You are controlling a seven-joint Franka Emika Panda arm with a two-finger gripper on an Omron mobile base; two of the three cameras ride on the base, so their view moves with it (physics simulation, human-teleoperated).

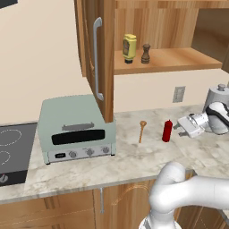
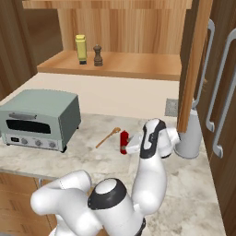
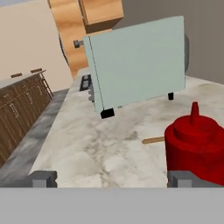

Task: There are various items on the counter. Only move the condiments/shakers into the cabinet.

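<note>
- The gripper (image 1: 180, 126) is seen low over the counter (image 1: 134, 161), just beside the red squeeze bottle (image 1: 167, 130); the jaws are spread fully apart and nothing is held between them.
- In the hand view the red squeeze bottle (image 3: 194, 148) is found off to one side, close to one fingertip (image 3: 186, 178) rather than centred between the two, so a sideways correction is judged necessary before any closing.
- The red squeeze bottle is judged to be the one condiment left on the counter; the remainder of the task would be its grasp and its lift to the shelf.
- The wooden spoon (image 1: 142, 130) lies near the bottle, apart from it, and is to be left where it is.
- A pale green toaster oven (image 1: 76, 129) stands further along the counter, and a grey metal canister (image 2: 191, 133) stands by the arm; either could be brushed by a wide swing.
- The open cabinet door (image 1: 99, 58) hangs over the counter between toaster oven and shelf, and is judged a possible obstruction on the way up.
- Furthest off, the yellow labelled bottle (image 1: 129, 48) and the dark brown shaker (image 1: 146, 53) are already set upright, side by side, on the shelf of the cabinet (image 1: 179, 60).
</note>
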